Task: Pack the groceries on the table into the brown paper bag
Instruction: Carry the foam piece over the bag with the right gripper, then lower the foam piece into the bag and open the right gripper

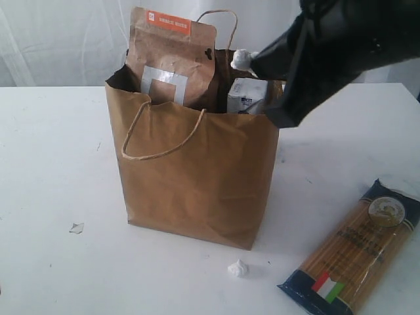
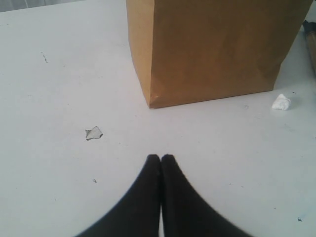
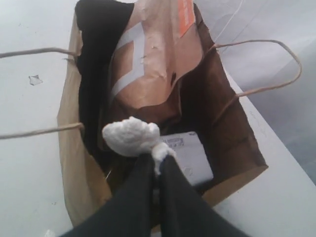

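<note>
The brown paper bag (image 1: 197, 177) stands upright mid-table (image 1: 52, 164), mouth open. The brown-orange pouch (image 1: 170, 62) sticks out of it at the back, and the small white-blue carton (image 1: 246, 95) stands inside beside it. My right gripper (image 1: 252, 63) hangs over the bag's mouth (image 3: 69, 128), shut (image 3: 157, 160) on a crumpled white wad (image 3: 129, 136). The long spaghetti packet (image 1: 354, 252) lies flat on the table at the front right. My left gripper (image 2: 161, 157) is shut and empty, well above the table before the bag (image 2: 212, 49). Jar, bottle and can are out of view.
A second crumpled white wad (image 1: 238, 268) lies on the table by the bag's front corner. A small paper scrap (image 1: 77, 228) lies to the bag's left. A pale curtain hangs behind the table.
</note>
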Tool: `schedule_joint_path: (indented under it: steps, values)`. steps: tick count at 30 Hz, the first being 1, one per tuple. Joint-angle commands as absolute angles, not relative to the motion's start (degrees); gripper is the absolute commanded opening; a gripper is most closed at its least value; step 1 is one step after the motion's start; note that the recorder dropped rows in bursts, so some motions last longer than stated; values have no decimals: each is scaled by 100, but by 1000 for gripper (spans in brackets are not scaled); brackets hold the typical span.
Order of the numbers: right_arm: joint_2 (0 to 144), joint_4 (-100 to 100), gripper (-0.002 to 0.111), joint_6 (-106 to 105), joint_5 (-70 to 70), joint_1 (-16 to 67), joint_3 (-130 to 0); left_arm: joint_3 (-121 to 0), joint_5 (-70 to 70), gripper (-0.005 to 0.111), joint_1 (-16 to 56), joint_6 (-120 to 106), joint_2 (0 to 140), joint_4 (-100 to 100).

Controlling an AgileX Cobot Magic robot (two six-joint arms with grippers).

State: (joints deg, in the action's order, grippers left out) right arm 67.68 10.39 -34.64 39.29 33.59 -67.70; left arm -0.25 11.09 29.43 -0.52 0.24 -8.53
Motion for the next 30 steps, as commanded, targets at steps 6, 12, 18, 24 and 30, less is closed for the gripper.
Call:
schedule_joint_path:
  steps: [6,12,18,24,30]
  values:
    - [7496,1063,0,-3416,4027,3311,-7366,0,1109,0,2925,0,0,-885]
    - [7664,1088,0,-3266,4099,3311,-7366,0,1109,0,2925,0,0,-885]
    - [7812,1111,0,-3170,4331,3381,-7480,0,1109,0,2925,0,0,-885]
    - [8017,1111,0,-2672,4608,3381,-7655,0,1109,0,2925,0,0,-885]
    - [8155,1089,0,-2321,4681,3381,-7885,0,1109,0,2925,0,0,-885]
